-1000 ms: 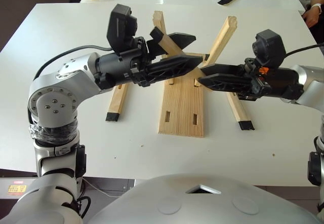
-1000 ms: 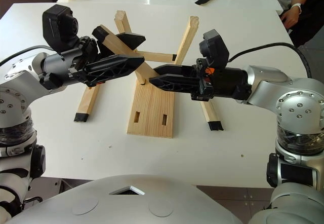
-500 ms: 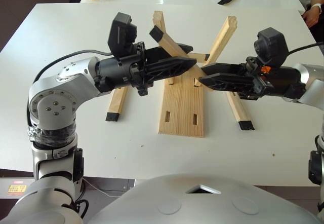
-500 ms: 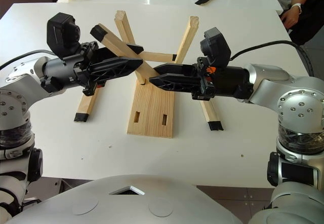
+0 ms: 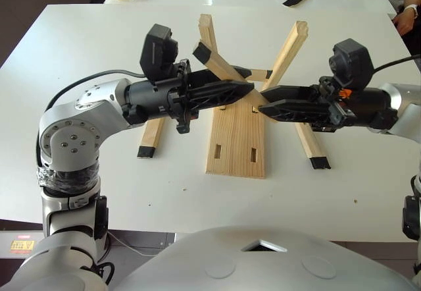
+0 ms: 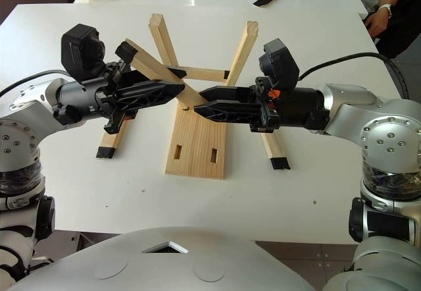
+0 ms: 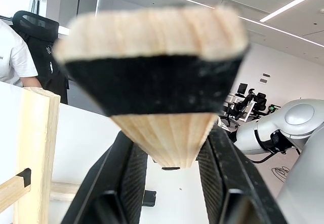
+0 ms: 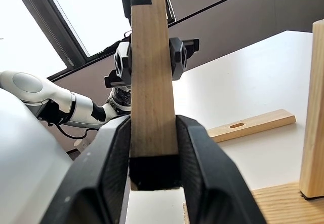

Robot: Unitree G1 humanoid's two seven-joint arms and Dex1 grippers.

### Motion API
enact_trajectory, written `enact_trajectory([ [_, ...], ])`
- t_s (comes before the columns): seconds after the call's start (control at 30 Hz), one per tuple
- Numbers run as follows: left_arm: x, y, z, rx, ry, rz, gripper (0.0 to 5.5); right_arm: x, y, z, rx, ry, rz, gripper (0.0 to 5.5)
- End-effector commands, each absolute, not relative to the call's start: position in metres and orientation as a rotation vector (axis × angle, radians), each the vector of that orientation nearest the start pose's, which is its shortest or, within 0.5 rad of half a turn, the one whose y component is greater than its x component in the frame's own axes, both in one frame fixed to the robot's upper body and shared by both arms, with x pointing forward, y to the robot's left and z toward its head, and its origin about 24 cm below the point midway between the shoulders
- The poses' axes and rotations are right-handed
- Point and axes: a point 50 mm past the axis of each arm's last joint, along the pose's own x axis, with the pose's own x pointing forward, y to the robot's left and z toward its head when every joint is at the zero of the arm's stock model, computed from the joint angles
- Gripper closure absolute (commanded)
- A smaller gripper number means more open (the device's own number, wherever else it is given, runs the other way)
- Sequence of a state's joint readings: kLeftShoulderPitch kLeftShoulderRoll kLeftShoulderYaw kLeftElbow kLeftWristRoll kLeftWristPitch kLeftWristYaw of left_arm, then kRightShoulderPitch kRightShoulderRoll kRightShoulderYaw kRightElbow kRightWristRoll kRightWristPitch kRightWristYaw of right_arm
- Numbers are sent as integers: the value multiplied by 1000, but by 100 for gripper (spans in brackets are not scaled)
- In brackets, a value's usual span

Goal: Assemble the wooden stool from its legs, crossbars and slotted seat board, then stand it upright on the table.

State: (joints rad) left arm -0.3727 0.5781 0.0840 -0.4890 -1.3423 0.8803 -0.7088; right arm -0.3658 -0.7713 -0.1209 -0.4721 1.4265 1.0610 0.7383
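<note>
Partway: beyond the claws, two far legs (image 5: 291,44) and a crossbar (image 5: 263,75) already stand in the board (image 5: 235,126). Its near slots (image 5: 216,151) are unfilled. The left claw (image 5: 248,81) and right claw (image 5: 262,102) both pinch one tilted crossbar (image 5: 220,64) between them. Spare legs (image 5: 152,130) lie on the table (image 5: 99,54) under each wrist. The right wrist view shows the pinch squarely, and possibly a slotted bar (image 8: 250,123) beyond it.

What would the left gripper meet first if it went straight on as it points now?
The left gripper would most likely meet the right gripper, whose fingertips face it closely at the lower end of the wooden crossbar both clamp. Depth is unclear, so it might pass beside.
</note>
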Motion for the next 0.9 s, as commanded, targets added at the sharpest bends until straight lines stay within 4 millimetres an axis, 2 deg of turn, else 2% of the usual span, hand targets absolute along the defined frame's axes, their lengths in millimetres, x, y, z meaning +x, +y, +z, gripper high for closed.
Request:
enact_trajectory([
  [0.03,219,130,204,-378,59,-1479,416,214,-154,207,308,290,1465,418],
  [0.07,219,130,204,-378,58,-1479,416,215,-154,207,301,295,1457,381],
  [0.37,221,130,204,-377,45,-1457,419,205,-154,203,277,337,1517,264],
  [0.47,222,135,205,-351,42,-1444,419,207,-157,197,252,356,1477,214],
  [0.6,221,154,214,-278,60,-1430,419,212,-166,184,215,389,1374,164],
  [0.77,217,185,225,-110,115,-1395,419,212,-177,166,208,406,1244,164],
  [0.9,222,213,220,116,152,-1317,419,204,-178,158,206,396,1199,164],
])
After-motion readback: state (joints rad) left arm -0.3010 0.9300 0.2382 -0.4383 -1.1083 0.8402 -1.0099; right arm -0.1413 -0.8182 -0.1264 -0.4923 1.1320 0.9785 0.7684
